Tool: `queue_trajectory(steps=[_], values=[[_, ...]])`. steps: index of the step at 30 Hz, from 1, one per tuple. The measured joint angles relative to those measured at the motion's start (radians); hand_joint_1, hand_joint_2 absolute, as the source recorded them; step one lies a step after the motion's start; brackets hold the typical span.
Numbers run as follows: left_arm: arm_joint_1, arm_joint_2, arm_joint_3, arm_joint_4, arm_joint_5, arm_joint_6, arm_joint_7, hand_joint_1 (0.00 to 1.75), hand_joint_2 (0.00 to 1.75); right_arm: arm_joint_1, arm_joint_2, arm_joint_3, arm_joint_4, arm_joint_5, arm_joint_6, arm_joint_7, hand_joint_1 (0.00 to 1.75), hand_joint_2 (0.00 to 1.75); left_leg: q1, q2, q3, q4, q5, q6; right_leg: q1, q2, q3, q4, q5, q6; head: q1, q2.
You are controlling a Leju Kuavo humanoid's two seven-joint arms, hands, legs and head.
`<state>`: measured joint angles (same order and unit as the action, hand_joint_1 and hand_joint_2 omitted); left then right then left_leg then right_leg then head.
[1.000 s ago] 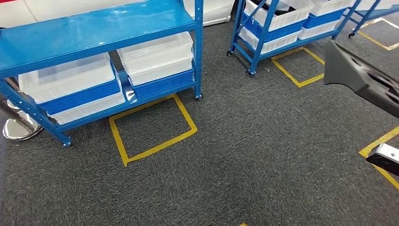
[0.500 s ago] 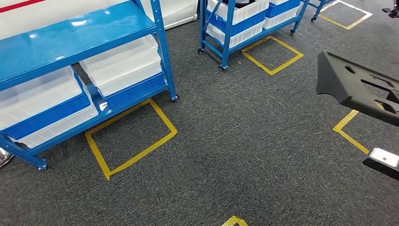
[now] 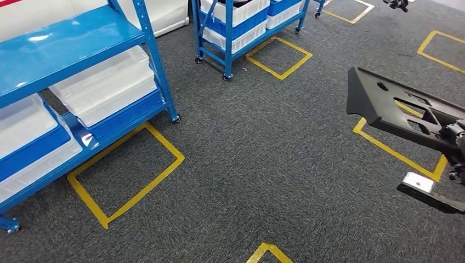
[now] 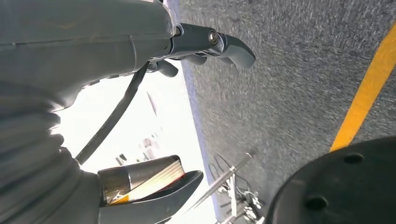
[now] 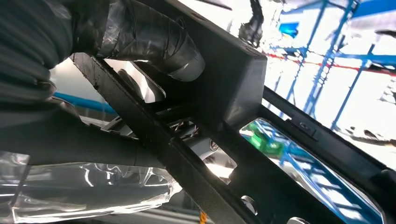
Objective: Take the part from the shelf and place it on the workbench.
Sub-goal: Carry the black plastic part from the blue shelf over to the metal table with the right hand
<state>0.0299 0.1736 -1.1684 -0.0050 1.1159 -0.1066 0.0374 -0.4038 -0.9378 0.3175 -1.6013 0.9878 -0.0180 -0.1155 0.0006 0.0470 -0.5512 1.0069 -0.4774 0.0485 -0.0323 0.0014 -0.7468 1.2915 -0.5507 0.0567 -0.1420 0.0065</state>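
Note:
A flat black plastic part [image 3: 403,112] with several cut-outs hangs over the carpet at the right of the head view. My right hand [image 3: 455,143] grips it at the frame's right edge. In the right wrist view the thumb [image 5: 154,39] lies across the black part [image 5: 243,154], whose ribs and openings are close to the camera. My left hand [image 4: 205,44] hangs over the grey carpet with its fingers spread and nothing in it.
A blue shelf rack [image 3: 82,71] with white and blue bins stands at the left. A second wheeled blue rack [image 3: 241,27] stands at the back. Yellow tape squares [image 3: 129,175] mark the grey carpet.
The whole scene has slid left across the frames as the camera turned right. The black part stays held at the right, now reaching a little further into the picture.

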Motion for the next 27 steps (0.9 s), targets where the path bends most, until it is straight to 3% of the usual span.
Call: queue_trajectory(steps=[2, 4, 5, 7, 8, 10, 12, 14, 15, 16, 17, 19, 21, 23, 25, 27], values=[[0.0, -0.002, 0.001, 0.0, -0.001, -0.001, -0.005, 0.0, 1.75, 0.0, -0.002, 0.002, 0.001, -0.007, -0.001, 0.002, 1.75, 1.75, -0.001, 0.022, 0.004, 0.002, -0.005, -0.004, 0.001, -0.023, 0.068, -0.12, 0.058, -0.002, 0.0, 0.0], [0.0, -0.004, 0.001, 0.001, -0.002, -0.002, -0.014, 0.0, 1.75, 0.002, -0.007, 0.001, 0.0, -0.017, -0.005, 0.006, 1.75, 1.75, -0.006, 0.04, 0.009, 0.005, -0.012, -0.012, 0.012, -0.056, 0.131, -0.236, 0.095, -0.012, 0.0, 0.0], [0.0, -0.004, 0.001, 0.001, -0.003, -0.002, -0.018, 0.0, 1.75, 0.006, -0.013, -0.001, 0.0, -0.024, -0.008, 0.007, 1.75, 1.75, -0.007, 0.048, 0.011, 0.006, -0.015, -0.017, 0.018, -0.064, 0.142, -0.261, 0.098, -0.018, 0.0, 0.0], [-0.001, -0.005, 0.001, 0.002, -0.003, -0.004, -0.028, 0.0, 1.75, 0.02, -0.028, -0.009, -0.003, -0.035, -0.014, 0.009, 1.75, 1.75, -0.008, 0.066, 0.016, 0.003, -0.018, -0.028, 0.023, -0.044, 0.139, -0.264, 0.098, -0.031, 0.0, 0.0], [-0.001, -0.005, 0.001, 0.002, -0.004, -0.005, -0.032, 0.0, 1.75, 0.03, -0.036, -0.016, -0.006, -0.04, -0.017, 0.009, 1.75, 1.75, -0.006, 0.06, 0.017, 0.006, -0.023, -0.034, 0.021, -0.034, 0.14, -0.267, 0.1, -0.037, 0.0, 0.0], [0.0, -0.006, 0.001, 0.002, -0.005, -0.006, -0.039, 0.0, 1.75, 0.046, -0.051, -0.033, -0.013, -0.047, -0.021, 0.009, 1.75, 1.75, -0.002, 0.017, 0.0, 0.053, -0.059, -0.042, 0.016, -0.015, 0.145, -0.276, 0.105, -0.05, -0.001, 0.0], [0.003, -0.007, 0.001, 0.002, -0.006, -0.006, -0.043, 0.0, 1.75, 0.063, -0.06, -0.052, -0.021, -0.054, -0.024, 0.007, 1.75, 1.75, 0.002, -0.029, -0.055, 0.173, -0.123, -0.043, 0.016, 0.004, 0.147, -0.278, 0.106, -0.059, -0.002, 0.0], [0.004, -0.008, 0.001, 0.002, -0.01, -0.007, -0.045, 0.0, 1.75, 0.083, -0.063, -0.068, -0.027, -0.061, -0.025, 0.004, 1.75, 1.75, 0.003, -0.039, -0.11, 0.28, -0.157, -0.042, 0.02, 0.028, 0.146, -0.274, 0.104, -0.062, -0.002, 0.0], [0.005, -0.008, 0.001, 0.002, -0.013, -0.008, -0.046, 0.0, 1.75, 0.093, -0.066, -0.075, -0.03, -0.064, -0.025, 0.001, 1.75, 1.75, 0.003, -0.04, -0.117, 0.288, -0.145, -0.041, 0.022, 0.041, 0.145, -0.271, 0.103, -0.063, -0.002, 0.0], [0.005, -0.008, 0.001, 0.002, -0.016, -0.009, -0.047, 0.0, 1.75, 0.1, -0.069, -0.083, -0.032, -0.066, -0.025, -0.001, 1.75, 1.75, 0.003, -0.044, -0.106, 0.256, -0.115, -0.039, 0.022, 0.056, 0.145, -0.267, 0.101, -0.063, -0.002, 0.0], [0.005, -0.008, 0.001, 0.002, -0.017, -0.009, -0.048, 0.0, 1.75, 0.105, -0.072, -0.091, -0.035, -0.068, -0.025, -0.002, 1.75, 1.75, 0.003, -0.054, -0.081, 0.196, -0.074, -0.036, 0.022, 0.069, 0.145, -0.262, 0.099, -0.062, -0.002, 0.0], [0.006, -0.007, 0.001, 0.004, -0.02, -0.01, -0.05, 0.0, 1.75, 0.111, -0.078, -0.109, -0.038, -0.071, -0.023, -0.005, 1.75, 1.75, 0.005, -0.098, -0.03, 0.078, -0.025, -0.029, 0.021, 0.096, 0.14, -0.252, 0.095, -0.056, -0.002, 0.0], [0.005, -0.006, 0.001, 0.006, -0.021, -0.012, -0.053, 0.0, 1.75, 0.116, -0.087, -0.126, -0.041, -0.076, -0.016, -0.011, 1.75, 1.75, 0.004, -0.118, -0.012, 0.036, -0.022, -0.025, 0.016, 0.12, 0.13, -0.248, 0.097, -0.044, -0.003, 0.0], [0.003, -0.006, 0.001, 0.006, -0.021, -0.014, -0.055, 0.0, 1.75, 0.122, -0.102, -0.14, -0.042, -0.083, -0.006, -0.019, 1.75, 1.75, 0.0, -0.096, -0.006, 0.023, -0.015, -0.016, 0.009, 0.138, 0.124, -0.251, 0.101, -0.029, -0.004, 0.0], [0.002, -0.006, 0.001, 0.006, -0.022, -0.015, -0.056, 0.0, 1.75, 0.124, -0.118, -0.152, -0.042, -0.09, 0.002, -0.024, 1.75, 1.75, 0.0, -0.069, 0.002, 0.005, -0.004, -0.002, 0.01, 0.095, 0.11, -0.225, 0.082, -0.02, -0.002, 0.0], [0.004, -0.006, 0.001, 0.006, -0.023, -0.016, -0.057, 0.0, 1.75, 0.121, -0.127, -0.164, -0.042, -0.094, 0.007, -0.028, 1.75, 1.75, -0.001, -0.042, 0.005, -0.005, 0.001, 0.006, 0.01, 0.028, 0.062, -0.126, 0.029, -0.011, 0.002, 0.0]])
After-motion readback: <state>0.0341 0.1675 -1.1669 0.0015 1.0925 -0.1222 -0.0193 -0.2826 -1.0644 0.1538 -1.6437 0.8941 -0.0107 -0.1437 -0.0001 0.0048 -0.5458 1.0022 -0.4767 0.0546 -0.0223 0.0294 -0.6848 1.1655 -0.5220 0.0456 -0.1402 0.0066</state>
